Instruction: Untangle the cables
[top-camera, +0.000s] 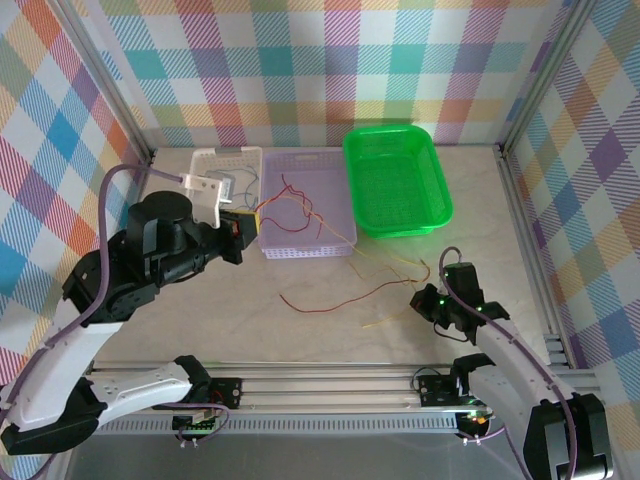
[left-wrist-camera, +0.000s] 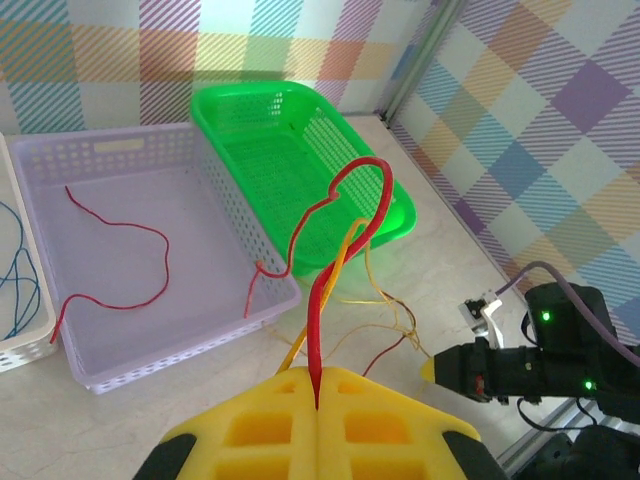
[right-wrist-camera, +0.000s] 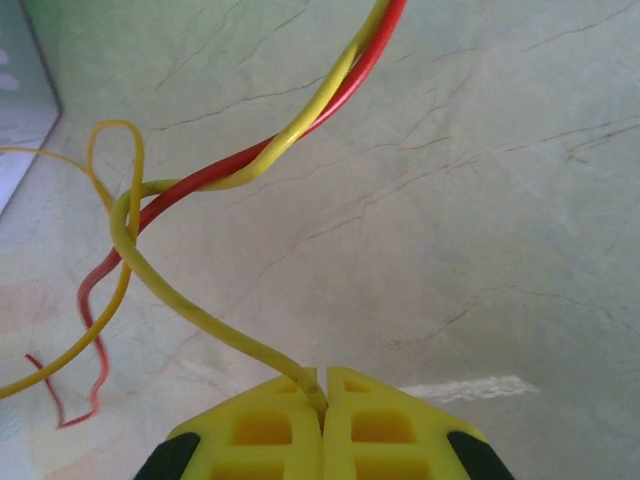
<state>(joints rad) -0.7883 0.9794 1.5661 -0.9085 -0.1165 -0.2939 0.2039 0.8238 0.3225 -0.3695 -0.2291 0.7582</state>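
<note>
currently logged, item by item.

- cables, left side: the left jaws are pressed together, pinching a red cable (left-wrist-camera: 380, 200). it rises from between the yellow pads (left-wrist-camera: 260, 430), loops over and drops to the front wall of the lavender basket (left-wrist-camera: 225, 225). an orange cable (left-wrist-camera: 345, 250) runs up beside it.
- cables, right side: the right jaws are pressed together, pinching a yellow cable (right-wrist-camera: 190, 315). it curls upward and twists round a red strand (right-wrist-camera: 340, 95) over the counter (right-wrist-camera: 480, 200).
- cables, loose: a second red cable (left-wrist-camera: 130, 232) lies curved on the lavender basket's floor. a blue cable (left-wrist-camera: 12, 290) lies in the white basket (left-wrist-camera: 25, 340). in the top view a long red wire (top-camera: 330, 298) trails across the counter in front of the lavender basket, between the two arms, with thin yellow strands (top-camera: 395, 265) near the right arm.
- containers: the white basket, lavender basket and green basket (top-camera: 440, 195) stand in a row at the back of the counter, left to right, each just beside the next. the green one sits at a slight angle.
</note>
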